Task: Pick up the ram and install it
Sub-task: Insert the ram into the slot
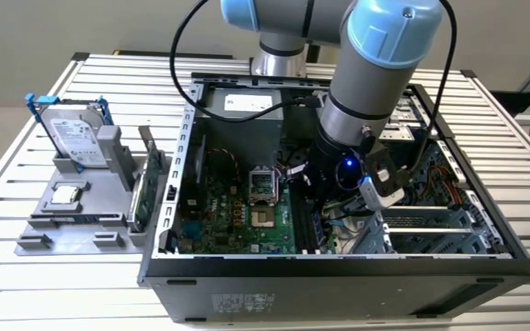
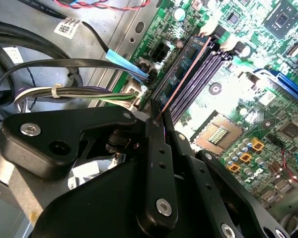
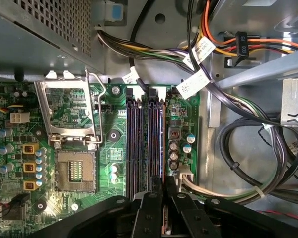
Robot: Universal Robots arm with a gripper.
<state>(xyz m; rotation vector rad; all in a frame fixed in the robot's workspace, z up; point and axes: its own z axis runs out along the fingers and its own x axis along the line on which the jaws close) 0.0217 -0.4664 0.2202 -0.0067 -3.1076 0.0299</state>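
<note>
Gripper [image 2: 156, 116] fingers are closed on the ram [image 2: 181, 79], seen edge-on as a thin strip running from between the fingertips along the memory slots [image 2: 198, 82] of the motherboard [image 2: 268, 64]. In the first wrist view the gripper [image 3: 164, 181] sits directly over the slot [image 3: 161, 139] nearest the capacitors, with the ram's edge lying along that slot; whether it is fully seated cannot be told. In the exterior view the arm [image 1: 366, 89] reaches down into the open computer case [image 1: 339, 276], beside the empty processor socket [image 1: 261, 183]. Outside the case, a grey holder [image 1: 81, 214] on the table [image 1: 25, 289] carries a hard drive in a blue frame [image 1: 70, 134], standing upright.
</note>
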